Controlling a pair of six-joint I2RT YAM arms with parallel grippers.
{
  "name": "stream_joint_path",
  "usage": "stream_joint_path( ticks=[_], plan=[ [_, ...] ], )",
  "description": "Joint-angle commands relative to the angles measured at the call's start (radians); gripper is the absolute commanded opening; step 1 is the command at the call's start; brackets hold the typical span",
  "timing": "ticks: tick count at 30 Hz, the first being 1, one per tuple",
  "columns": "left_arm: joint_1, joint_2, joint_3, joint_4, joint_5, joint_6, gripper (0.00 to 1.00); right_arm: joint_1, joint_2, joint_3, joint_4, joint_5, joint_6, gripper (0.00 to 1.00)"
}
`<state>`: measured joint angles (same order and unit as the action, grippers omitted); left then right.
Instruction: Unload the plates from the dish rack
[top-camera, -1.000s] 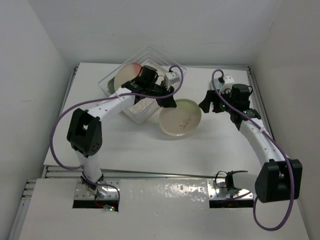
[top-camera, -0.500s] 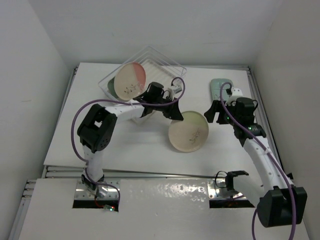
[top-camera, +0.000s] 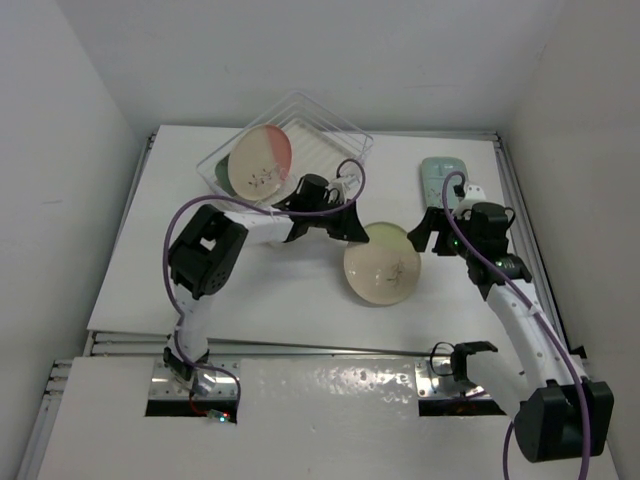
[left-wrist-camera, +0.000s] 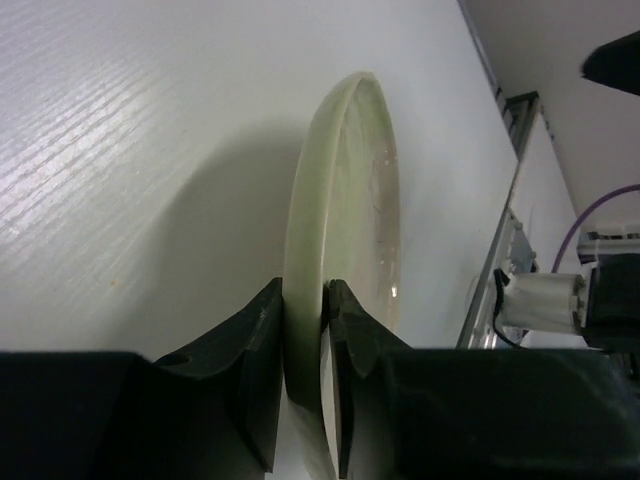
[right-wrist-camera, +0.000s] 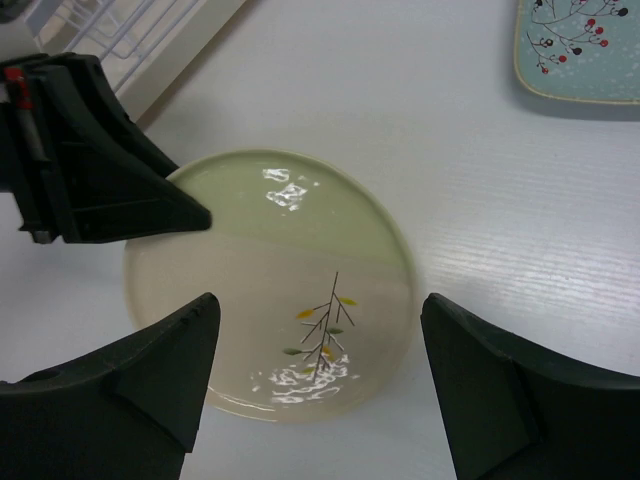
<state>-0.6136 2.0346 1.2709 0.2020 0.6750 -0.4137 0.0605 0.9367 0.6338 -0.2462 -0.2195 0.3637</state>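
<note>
Where the left gripper (left-wrist-camera: 300, 340) bites, its two black fingers (left-wrist-camera: 245, 350) press onto the rim of the cream-yellow plate (left-wrist-camera: 345, 220), one on each face, so the plate is pinched firmly between them. From the left wrist view the plate stands nearly edge-on above the white table (left-wrist-camera: 150, 120) and throws a shadow on the surface to its left. Whether its far edge touches the table I cannot tell. Seen from above, it hangs out over the middle of the table, to the right of the dish rack (top-camera: 325, 135) and apart from it. Its face is tipped upward, pale green on one half and cream on the other, with the dark sprig mark (right-wrist-camera: 325, 320) showing. The right gripper (right-wrist-camera: 320, 300) hovers just off the right edge of the same plate with its jaws spread wide, both fingers to the right of the sprig mark, gripping no part of it. Further out, the dish rack sits at the back left of the table, and a cream-and-pink plate (top-camera: 260, 165) stands leaning inside it at its left end. A mint-green plate (top-camera: 440, 180) patterned with red-berried twigs lies flat on the table at the back right, beyond the right gripper and apart from the round plate
</note>
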Motion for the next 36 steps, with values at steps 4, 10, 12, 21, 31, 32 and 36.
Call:
stream_joint_path(
  ticks=[4,10,12,21,31,32,36],
  plan=[
    [-0.015,0.091,0.056,-0.045,-0.120,0.061,0.22,-0.004,-0.016,-0.008,0.012,-0.006,-0.011,0.80],
    [-0.017,0.134,0.062,-0.065,-0.147,0.070,0.22,-0.004,-0.042,-0.031,-0.001,0.015,-0.023,0.81],
    [-0.015,0.144,0.067,-0.078,-0.167,0.079,0.25,-0.004,-0.055,-0.037,-0.005,0.020,-0.031,0.81],
    [-0.017,0.184,0.111,-0.185,-0.302,0.095,0.38,-0.004,-0.082,-0.028,-0.041,0.055,-0.074,0.82],
    [-0.026,0.180,0.186,-0.271,-0.345,0.133,0.55,-0.004,-0.107,-0.023,-0.062,0.062,-0.094,0.83],
    [-0.028,0.179,0.194,-0.286,-0.350,0.139,0.55,-0.004,-0.107,-0.023,-0.061,0.059,-0.095,0.83],
    [-0.034,0.170,0.272,-0.345,-0.357,0.191,0.55,-0.004,-0.099,-0.005,-0.062,0.048,-0.095,0.83]
  ],
)
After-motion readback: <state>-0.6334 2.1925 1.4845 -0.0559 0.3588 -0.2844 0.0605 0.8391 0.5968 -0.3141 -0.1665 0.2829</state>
